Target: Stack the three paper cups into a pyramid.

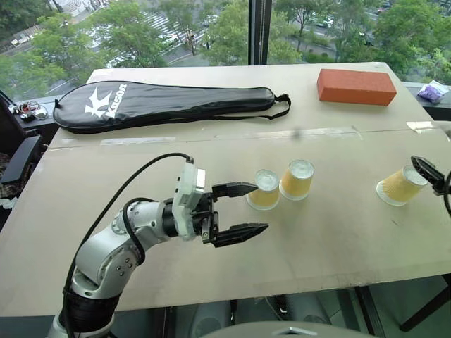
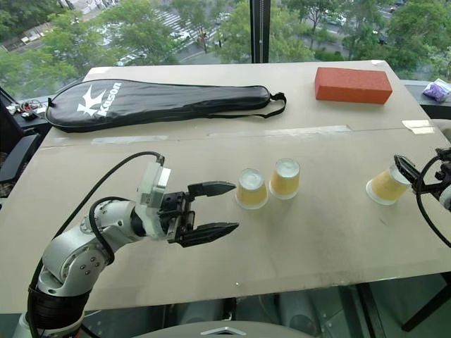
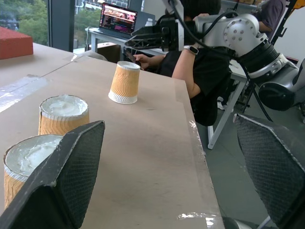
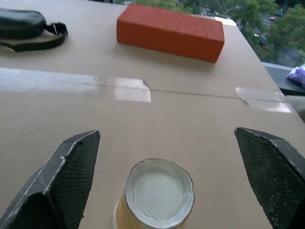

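I'm looking down on a pale brown tabletop (image 1: 211, 246) made of two boards joined by a strip of clear tape (image 1: 232, 134), set against a window with trees and a street below. A black racket bag (image 1: 162, 105) lies at the far left, an orange brick (image 1: 356, 86) at the far right. Two of the paper cups (image 1: 264, 190) (image 1: 297, 179) stand upside down, just beside each other, mid-table; the third cup (image 1: 400, 185) stands inverted well apart near the right edge. My left tool (image 1: 243, 210) hovers released just beside the nearest cup. My right tool (image 4: 167, 191) sits spread wide just to the right of the third cup, not gripping it. In the left wrist view, a seated person (image 3: 200, 62) and a laptop (image 3: 116, 19) show beyond the tabletop.
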Controlling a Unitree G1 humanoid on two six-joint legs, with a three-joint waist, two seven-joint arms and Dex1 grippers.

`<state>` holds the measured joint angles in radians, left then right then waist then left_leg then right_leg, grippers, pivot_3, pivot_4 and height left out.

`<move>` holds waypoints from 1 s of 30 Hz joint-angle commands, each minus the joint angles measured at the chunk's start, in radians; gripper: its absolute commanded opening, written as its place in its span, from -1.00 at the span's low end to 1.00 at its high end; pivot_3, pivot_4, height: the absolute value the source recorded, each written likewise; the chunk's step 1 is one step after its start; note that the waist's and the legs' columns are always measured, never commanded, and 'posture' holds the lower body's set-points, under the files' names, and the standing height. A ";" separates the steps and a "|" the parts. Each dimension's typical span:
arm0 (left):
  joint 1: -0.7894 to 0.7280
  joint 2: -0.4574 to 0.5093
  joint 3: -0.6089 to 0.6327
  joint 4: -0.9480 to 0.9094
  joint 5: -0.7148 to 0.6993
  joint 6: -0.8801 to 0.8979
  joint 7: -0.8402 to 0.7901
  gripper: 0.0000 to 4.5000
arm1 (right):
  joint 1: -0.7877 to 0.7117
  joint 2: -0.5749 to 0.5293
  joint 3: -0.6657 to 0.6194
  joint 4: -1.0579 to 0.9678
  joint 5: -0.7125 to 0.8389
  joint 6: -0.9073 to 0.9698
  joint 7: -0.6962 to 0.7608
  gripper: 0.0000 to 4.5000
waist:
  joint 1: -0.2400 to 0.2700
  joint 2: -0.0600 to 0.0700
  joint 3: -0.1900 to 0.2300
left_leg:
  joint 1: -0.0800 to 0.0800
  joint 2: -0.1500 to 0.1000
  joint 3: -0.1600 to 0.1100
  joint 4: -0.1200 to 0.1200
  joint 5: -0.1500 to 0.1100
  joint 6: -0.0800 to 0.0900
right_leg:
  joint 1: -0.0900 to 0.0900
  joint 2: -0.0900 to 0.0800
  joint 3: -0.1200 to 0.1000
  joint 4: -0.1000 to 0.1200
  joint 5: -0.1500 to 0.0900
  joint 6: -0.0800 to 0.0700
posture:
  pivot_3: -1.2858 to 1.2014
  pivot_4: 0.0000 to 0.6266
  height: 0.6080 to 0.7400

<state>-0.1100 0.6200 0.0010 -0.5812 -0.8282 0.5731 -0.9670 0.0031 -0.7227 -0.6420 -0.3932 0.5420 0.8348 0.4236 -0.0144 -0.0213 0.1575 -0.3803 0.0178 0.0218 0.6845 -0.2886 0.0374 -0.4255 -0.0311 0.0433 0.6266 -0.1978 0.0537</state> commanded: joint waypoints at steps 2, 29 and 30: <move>-0.001 0.015 0.014 -0.041 -0.016 -0.013 -0.011 0.98 | -0.013 0.040 0.028 0.036 -0.025 -0.037 -0.029 1.00 | 0.001 0.001 0.000 | 0.000 0.000 0.000 0.000 0.000 0.000 | 0.000 0.000 0.000 0.000 0.000 0.000 | 0.03 -0.52 1.00; 0.002 -0.041 0.038 -0.017 0.025 -0.110 0.061 1.00 | -0.129 0.054 0.072 0.089 0.043 -0.144 0.059 -0.04 | -0.004 0.003 0.001 | 0.000 0.000 0.001 0.000 0.000 0.000 | 0.000 0.000 0.001 0.000 0.000 -0.001 | 0.03 -0.52 1.00; 0.006 -0.041 0.044 -0.011 0.026 -0.111 0.066 1.00 | -0.159 0.049 0.072 0.068 0.077 -0.130 0.067 -0.04 | -0.006 0.004 0.002 | 0.000 0.000 0.001 0.000 0.000 0.000 | 0.000 0.000 0.001 0.000 0.000 -0.001 | 0.03 -0.52 1.00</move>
<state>-0.1077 0.5813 0.0182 -0.5787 -0.8053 0.4821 -0.9103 -0.1117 -0.6440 -0.5252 -0.2390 0.5591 0.7085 0.4676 -0.0206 -0.0176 0.1593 -0.3801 0.0179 0.0227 0.6843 -0.2886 0.0375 -0.4257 -0.0310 0.0448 0.6264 -0.1974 0.0533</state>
